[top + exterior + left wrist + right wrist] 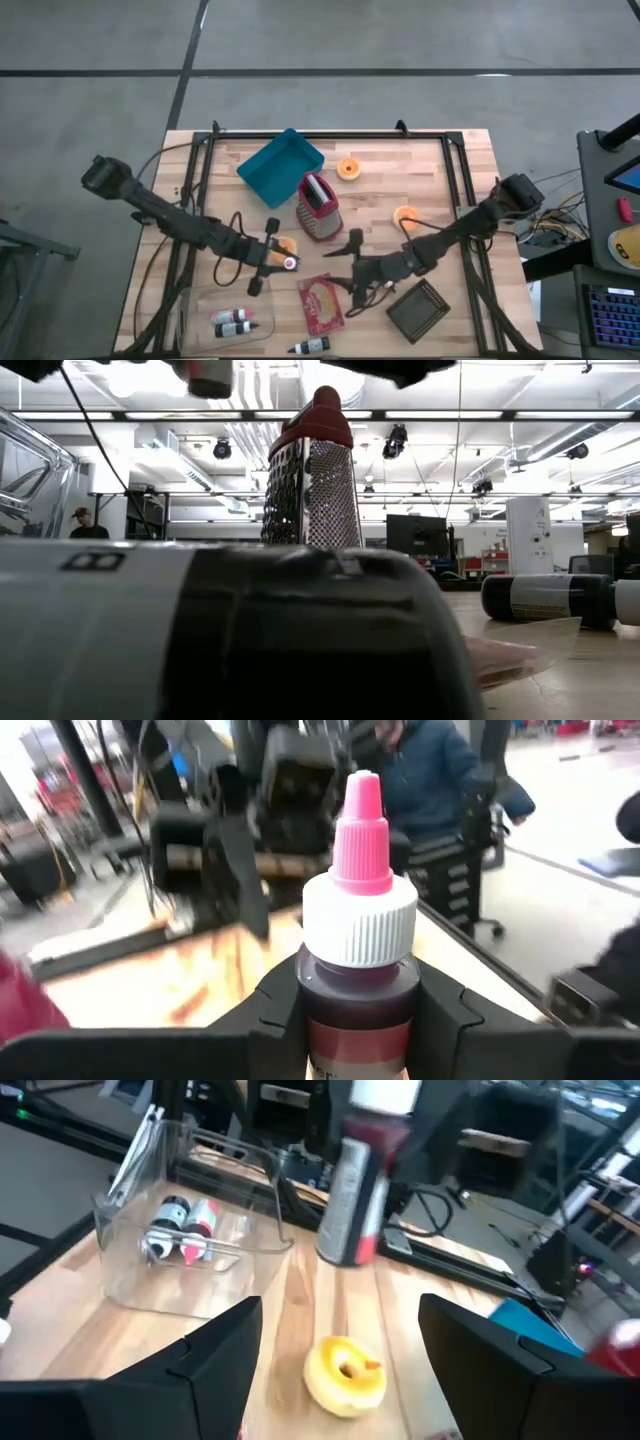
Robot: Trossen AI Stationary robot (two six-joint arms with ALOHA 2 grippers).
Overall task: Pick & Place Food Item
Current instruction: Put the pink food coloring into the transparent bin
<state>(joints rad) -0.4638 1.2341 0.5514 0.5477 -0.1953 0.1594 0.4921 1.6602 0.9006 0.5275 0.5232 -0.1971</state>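
A small bottle with a pink nozzle, a white ribbed cap and dark red liquid stands upright in my left gripper, left of the table's middle. A yellow ring-shaped food piece lies on the wood just beside and below the bottle. My right gripper is open, a little to the right of the food piece. It points toward the piece, with a finger on either side of the line to it, touching nothing. Two more orange food pieces lie farther back. My left gripper pinches the bottle's body just under the white cap between its two fingers. The fingers come in about level from the table's left side. The bottle stands upright with its nozzle up, lifted clear of the table.
A red-topped metal grater stands mid-table, with a blue tray behind it. A clear container holding bottles sits near the front left. A red packet, a black square block and a loose bottle lie near the front edge.
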